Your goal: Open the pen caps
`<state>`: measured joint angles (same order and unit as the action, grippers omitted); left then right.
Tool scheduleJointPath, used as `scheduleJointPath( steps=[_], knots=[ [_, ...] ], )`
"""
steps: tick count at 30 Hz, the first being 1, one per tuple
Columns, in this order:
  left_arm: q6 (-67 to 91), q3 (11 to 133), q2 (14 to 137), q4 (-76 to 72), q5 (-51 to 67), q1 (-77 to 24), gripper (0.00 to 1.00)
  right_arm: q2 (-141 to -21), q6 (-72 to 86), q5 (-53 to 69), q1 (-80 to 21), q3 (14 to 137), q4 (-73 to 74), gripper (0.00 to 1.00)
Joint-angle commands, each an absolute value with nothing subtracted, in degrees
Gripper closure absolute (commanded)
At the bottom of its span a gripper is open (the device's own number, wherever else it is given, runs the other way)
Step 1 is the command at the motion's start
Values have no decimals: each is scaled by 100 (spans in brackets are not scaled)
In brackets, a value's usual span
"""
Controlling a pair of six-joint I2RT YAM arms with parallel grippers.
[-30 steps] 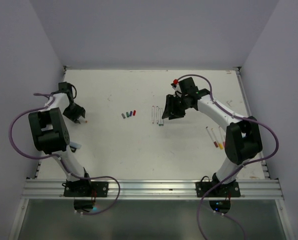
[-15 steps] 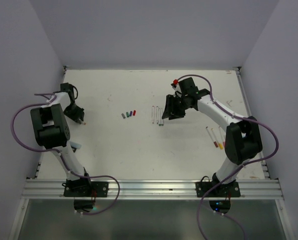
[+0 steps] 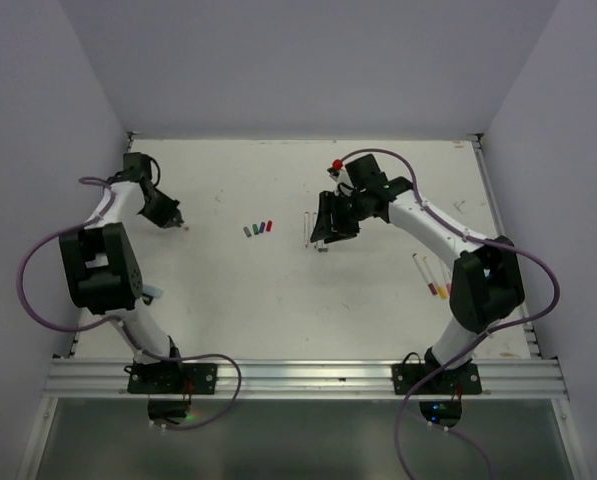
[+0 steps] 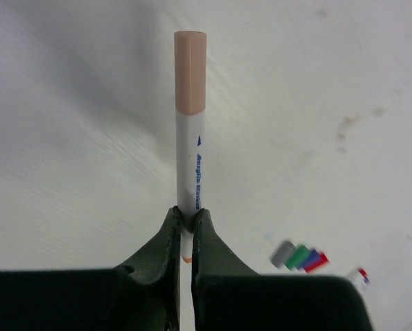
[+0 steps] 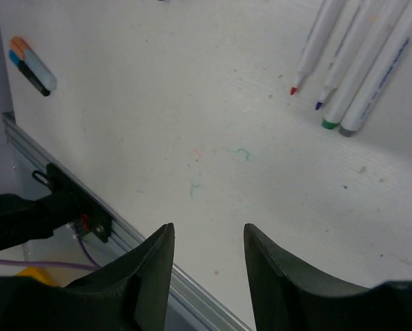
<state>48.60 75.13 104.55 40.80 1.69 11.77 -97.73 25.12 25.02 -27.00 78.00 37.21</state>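
My left gripper point(image 4: 187, 222) is shut on a thin white pen point(image 4: 192, 165) near its rear end. The pen's peach cap point(image 4: 190, 72) sits on its far end, pointing away from me. In the top view this gripper point(image 3: 171, 216) hovers at the far left of the table. Several loose pen caps point(image 3: 259, 228), grey, green, blue and red, lie in a row mid-table and also show in the left wrist view point(image 4: 299, 256). My right gripper point(image 5: 208, 238) is open and empty, beside several uncapped pens point(image 5: 350, 62). In the top view that gripper point(image 3: 330, 222) hangs over those pens point(image 3: 309, 228).
Capped pens point(image 3: 433, 275) lie at the right, close to the right arm's elbow. A small blue, orange and black block point(image 5: 31, 65) rests near the left arm's base. The metal rail point(image 5: 123, 234) runs along the table's near edge. Walls close in on the left, right and back.
My left gripper has shut on the peach-capped pen and swung toward the back of the table. My right gripper has shifted a little to the left, still open.
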Motion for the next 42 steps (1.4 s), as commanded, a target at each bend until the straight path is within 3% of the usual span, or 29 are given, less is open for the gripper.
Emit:
scheduleJointPath(
  steps=[1,5,9,25,33,42],
  knots=[
    [5211,7577,9582,3491,1482,485,100,-9483,2769,3451,-2926,8050,3577,51],
    [6080,6752,8992,1903,2389,-490,100,-9624,3049,4349,-3032,8209,3332,47],
    [6399,6416,8850,223,3031,-1456,100,-9440,4075,4790,-3024,7797,2069,46],
    [5256,6021,8622,378,4588,-1854,100,-9536,5220,4447,-2329,7787,757,48],
    [5396,5941,8526,203,4834,-1863,100,-9870,5519,4403,-2364,7814,369,58],
    [5765,5863,8534,-299,5036,-1872,100,-9975,5590,4263,-2505,7708,176,61]
  ],
)
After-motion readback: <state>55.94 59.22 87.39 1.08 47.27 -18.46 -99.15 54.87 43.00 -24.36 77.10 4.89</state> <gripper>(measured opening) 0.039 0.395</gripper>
